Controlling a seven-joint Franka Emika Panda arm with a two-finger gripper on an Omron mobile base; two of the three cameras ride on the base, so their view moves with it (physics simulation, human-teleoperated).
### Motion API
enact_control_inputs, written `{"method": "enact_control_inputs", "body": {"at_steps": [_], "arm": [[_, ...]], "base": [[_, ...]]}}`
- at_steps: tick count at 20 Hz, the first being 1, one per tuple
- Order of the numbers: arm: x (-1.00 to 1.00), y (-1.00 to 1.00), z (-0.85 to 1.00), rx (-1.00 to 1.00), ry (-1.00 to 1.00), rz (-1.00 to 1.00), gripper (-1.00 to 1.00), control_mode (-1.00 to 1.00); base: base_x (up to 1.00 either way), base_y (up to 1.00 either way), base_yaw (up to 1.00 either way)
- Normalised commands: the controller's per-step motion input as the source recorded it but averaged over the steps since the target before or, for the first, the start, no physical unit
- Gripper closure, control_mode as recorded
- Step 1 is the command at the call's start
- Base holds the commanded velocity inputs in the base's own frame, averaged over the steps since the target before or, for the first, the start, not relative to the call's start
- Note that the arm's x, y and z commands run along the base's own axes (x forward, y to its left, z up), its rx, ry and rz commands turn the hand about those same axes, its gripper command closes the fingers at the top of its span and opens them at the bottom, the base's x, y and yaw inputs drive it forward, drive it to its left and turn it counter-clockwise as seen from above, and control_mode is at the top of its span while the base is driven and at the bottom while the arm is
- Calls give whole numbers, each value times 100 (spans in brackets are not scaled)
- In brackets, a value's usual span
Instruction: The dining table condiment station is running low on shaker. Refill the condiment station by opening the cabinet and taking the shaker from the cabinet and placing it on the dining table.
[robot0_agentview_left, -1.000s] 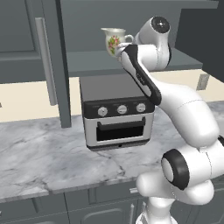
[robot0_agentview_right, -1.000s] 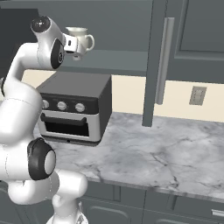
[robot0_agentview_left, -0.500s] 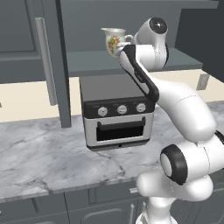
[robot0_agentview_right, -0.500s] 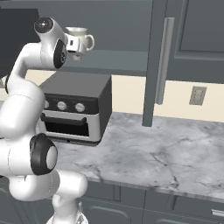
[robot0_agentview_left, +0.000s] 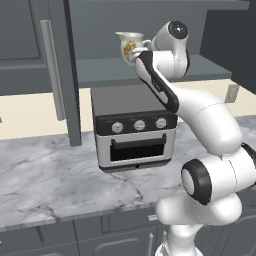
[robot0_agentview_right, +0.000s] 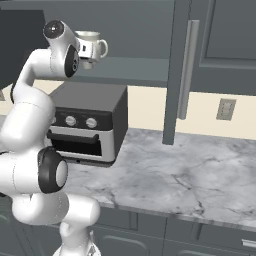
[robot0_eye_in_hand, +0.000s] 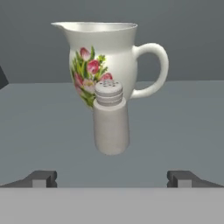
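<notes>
Facing you, the cabinet (robot0_agentview_left: 60, 75) stands open above the oven (robot0_agentview_left: 132, 127), with the pitcher (robot0_eye_in_hand: 107, 65) on its shelf. Your gripper (robot0_eye_in_hand: 112, 177) is spread wide and empty; the shaker (robot0_eye_in_hand: 110, 118) stands upright ahead of its fingertips (robot0_eye_in_hand: 43, 177), directly before the pitcher.

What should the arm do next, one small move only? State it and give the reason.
Probably ease the hand straight forward toward the shaker. In the hand view the pincer is open, its fingertips wide apart and short of the shaker, which stands upright on the cabinet shelf midway between them, with the floral pitcher right behind it. Closing now would likely grip nothing.
</notes>
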Motion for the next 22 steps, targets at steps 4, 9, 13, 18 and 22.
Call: {"method": "enact_control_inputs", "body": {"at_steps": [4,9,13,18,22], "arm": [[19,0,0,0,-1,0,-100,-100],[21,0,0,0,0,0,-100,-100],[19,0,0,0,0,0,-100,-100],[17,2,-1,0,-1,0,-100,-100],[20,10,-8,0,0,0,-100,-100]], "base": [[0,0,0],[0,0,0],[0,0,0],[0,0,0],[0,0,0]]}}
